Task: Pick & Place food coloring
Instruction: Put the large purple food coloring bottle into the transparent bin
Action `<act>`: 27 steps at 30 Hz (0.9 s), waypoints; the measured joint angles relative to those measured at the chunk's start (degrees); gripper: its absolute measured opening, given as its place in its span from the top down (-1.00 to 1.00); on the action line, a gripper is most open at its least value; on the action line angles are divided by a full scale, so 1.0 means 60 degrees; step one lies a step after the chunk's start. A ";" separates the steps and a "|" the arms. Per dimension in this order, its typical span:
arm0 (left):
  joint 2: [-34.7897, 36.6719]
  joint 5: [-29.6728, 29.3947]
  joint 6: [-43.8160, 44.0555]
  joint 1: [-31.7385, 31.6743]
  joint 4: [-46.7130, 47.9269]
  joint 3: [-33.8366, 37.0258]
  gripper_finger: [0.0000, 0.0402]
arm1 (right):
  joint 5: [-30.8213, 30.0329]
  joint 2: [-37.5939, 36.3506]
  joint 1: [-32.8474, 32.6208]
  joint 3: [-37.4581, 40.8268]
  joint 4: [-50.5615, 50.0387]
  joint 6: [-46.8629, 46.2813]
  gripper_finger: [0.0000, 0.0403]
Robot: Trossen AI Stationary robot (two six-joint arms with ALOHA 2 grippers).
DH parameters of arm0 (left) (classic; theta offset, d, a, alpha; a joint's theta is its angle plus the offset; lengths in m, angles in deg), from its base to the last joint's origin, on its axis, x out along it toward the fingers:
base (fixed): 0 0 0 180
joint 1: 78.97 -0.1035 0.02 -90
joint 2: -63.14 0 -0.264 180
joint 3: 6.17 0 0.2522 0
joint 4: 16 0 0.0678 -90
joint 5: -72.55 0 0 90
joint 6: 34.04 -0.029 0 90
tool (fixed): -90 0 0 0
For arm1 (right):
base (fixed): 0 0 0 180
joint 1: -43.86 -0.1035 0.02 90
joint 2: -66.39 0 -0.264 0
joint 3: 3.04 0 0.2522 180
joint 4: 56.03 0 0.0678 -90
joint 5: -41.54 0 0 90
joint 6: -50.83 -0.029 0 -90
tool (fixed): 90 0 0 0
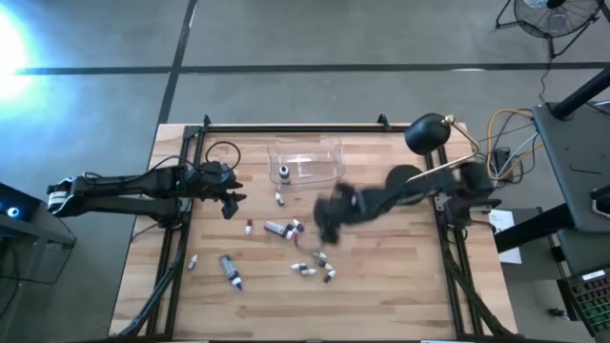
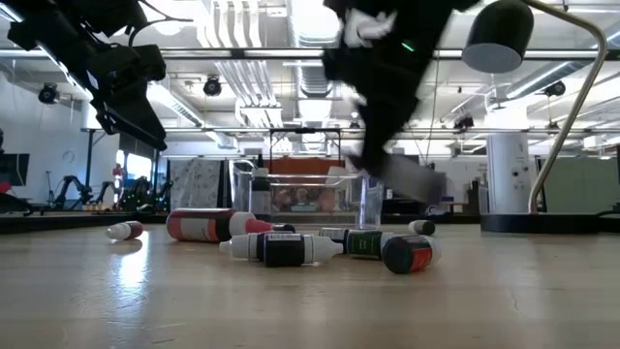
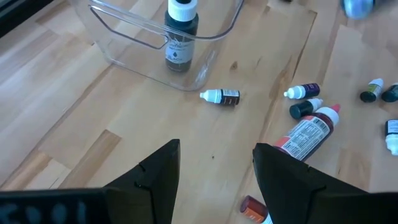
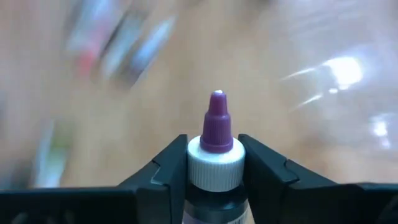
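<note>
Several tiny food coloring bottles and tubes lie on their sides on the wooden table: a red-capped tube (image 1: 281, 229), a grey tube (image 1: 231, 270), and a cluster (image 1: 319, 267). One dark bottle (image 3: 180, 37) stands upright inside the clear box (image 1: 305, 160). My right gripper (image 1: 329, 214) is over the table's middle, blurred, shut on a bottle with a purple tip (image 4: 216, 118). My left gripper (image 3: 214, 180) hovers open left of the box, above bare wood, near a small white-capped bottle (image 3: 221, 96). My right gripper pinches the purple-tipped bottle between its two fingers (image 4: 168, 168), at the white cap collar (image 4: 216, 158) and the body just behind it. The purple tip sticks out forward past the fingertips. The bottle's lower body is hidden between the fingers.
A black desk lamp (image 1: 429, 133) stands at the table's far right corner. Black frame rails run along the left (image 1: 176, 238) and right edges. The red-labelled tube (image 3: 308, 134) and small bottles lie near my left gripper. Bare wood shows along the near edge.
</note>
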 joint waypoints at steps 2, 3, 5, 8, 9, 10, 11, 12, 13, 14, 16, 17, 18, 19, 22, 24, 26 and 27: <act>0.0000 -0.0018 0.0001 0.0000 -0.0011 0.0000 0.12 | -0.1271 -0.0624 0.0562 -0.0077 0.0554 -0.1122 0.34; -0.0003 -0.0054 0.0001 0.0000 -0.0011 0.0000 0.12 | -0.2012 -0.0918 0.0826 -0.0052 0.0852 -0.1658 0.32; -0.0007 -0.0100 0.0002 0.0000 -0.0044 0.0002 0.12 | -0.3472 -0.1516 0.1336 0.0114 0.1705 -0.2548 0.32; -0.0030 -0.0160 -0.0019 0.0000 -0.0075 0.0004 0.12 | -0.4579 -0.2034 0.2023 0.0555 0.3456 -0.2520 0.41; -0.0033 -0.0168 -0.0048 0.0000 -0.0076 0.0004 0.12 | -0.4557 -0.2051 0.2213 0.0745 0.4239 -0.2070 0.45; -0.0033 -0.0171 -0.0072 -0.0003 -0.0076 0.0007 0.12 | -0.4255 -0.2018 0.2377 0.0919 0.4983 -0.1487 0.50; -0.0033 -0.0171 -0.0130 0.0000 -0.0076 0.0007 0.12 | -0.3831 -0.1911 0.2510 0.1050 0.5514 -0.0931 0.54; -0.0033 -0.0171 -0.0181 0.0000 -0.0075 0.0007 0.12 | -0.3507 -0.1778 0.2597 0.1093 0.5768 -0.0595 0.59; -0.0033 -0.0171 -0.0203 0.0000 -0.0073 0.0007 0.12 | -0.3338 -0.1644 0.2643 0.1102 0.5769 -0.0550 0.63; -0.0033 -0.0171 -0.0211 0.0000 -0.0070 0.0010 0.12 | -0.3307 -0.1512 0.2663 0.1105 0.5658 -0.0643 0.67; -0.0033 -0.0168 -0.0211 0.0000 -0.0071 0.0011 0.12 | -0.3271 -0.1266 0.2672 0.1065 0.5295 -0.0961 0.73; -0.0033 -0.0166 -0.0211 0.0000 -0.0069 0.0011 0.12 | -0.3271 -0.1162 0.2676 0.1062 0.5219 -0.1071 0.76; -0.0033 -0.0164 -0.0209 0.0000 -0.0069 0.0011 0.12 | -0.3267 -0.1089 0.2681 0.1060 0.5193 -0.1094 0.77; -0.0033 -0.0164 -0.0202 0.0000 -0.0071 0.0011 0.12 | -0.3188 -0.1042 0.2689 0.1059 0.5191 -0.1083 0.78; -0.0033 -0.0164 -0.0182 0.0000 -0.0069 0.0011 0.12 | -0.2268 -0.1036 0.2930 0.1020 0.4969 -0.0779 0.76; -0.0033 -0.0164 -0.0182 0.0000 -0.0072 0.0011 0.12 | -0.1054 -0.1045 0.3400 0.0883 0.4018 -0.1183 0.69; -0.0033 -0.0164 -0.0192 0.0000 -0.0075 0.0011 0.12 | 0.0418 -0.0967 0.4107 0.0548 0.2804 -0.2306 0.57; -0.0033 -0.0164 -0.0192 -0.0002 -0.0092 0.0011 0.12 | 0.1089 -0.0909 0.4431 0.0382 0.2494 -0.2730 0.50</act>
